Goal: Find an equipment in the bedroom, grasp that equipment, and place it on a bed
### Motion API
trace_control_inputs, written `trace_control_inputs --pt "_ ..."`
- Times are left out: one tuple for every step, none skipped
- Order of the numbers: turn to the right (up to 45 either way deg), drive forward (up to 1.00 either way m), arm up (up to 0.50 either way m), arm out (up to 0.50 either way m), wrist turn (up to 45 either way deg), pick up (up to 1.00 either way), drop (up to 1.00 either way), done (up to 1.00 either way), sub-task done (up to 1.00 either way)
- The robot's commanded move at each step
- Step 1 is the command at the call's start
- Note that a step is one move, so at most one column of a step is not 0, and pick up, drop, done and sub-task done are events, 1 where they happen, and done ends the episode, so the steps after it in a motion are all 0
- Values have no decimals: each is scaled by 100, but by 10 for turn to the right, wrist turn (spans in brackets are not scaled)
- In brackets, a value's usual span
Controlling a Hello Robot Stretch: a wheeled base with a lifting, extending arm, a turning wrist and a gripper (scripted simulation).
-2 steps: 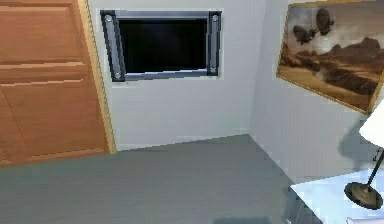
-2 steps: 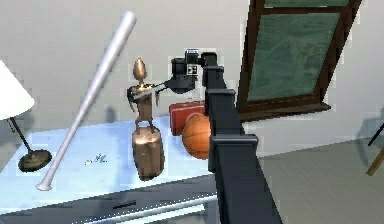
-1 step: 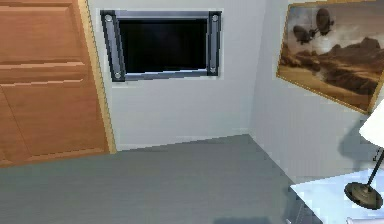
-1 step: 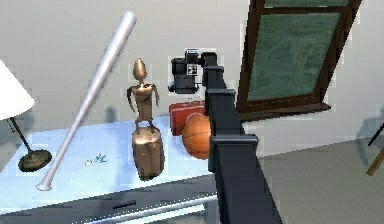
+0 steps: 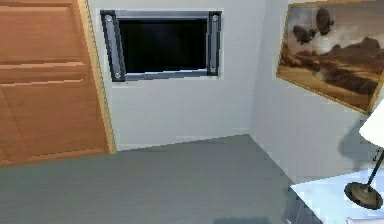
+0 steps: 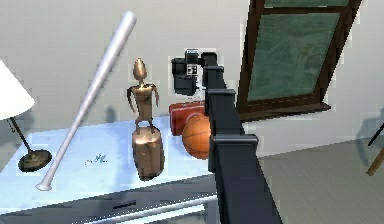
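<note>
Collision threatens: the dark gripper (image 6: 181,70), upper centre, its hold impossible to tell, could knock the orange basketball beside the tall bronze figure statue (image 6: 146,128).

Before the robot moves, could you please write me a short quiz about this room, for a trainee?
1. True or false: the baseball bat lies flat on the floor.
2. In the forward view, what hangs on the wall right of the wooden door? A mirror; B television; C clock.
3. In the arm side view, what round thing sits right of the wooden statue?
Key: 1 false; 2 B; 3 an orange ball.
</note>
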Motion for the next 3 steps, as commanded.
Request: trace_control_inputs --pt "0 0 -30 0 0 0 0 0 0" --pt "0 0 0 0 0 100 0 0 0" --pt "0 0 10 0 0 0 0 0 0"
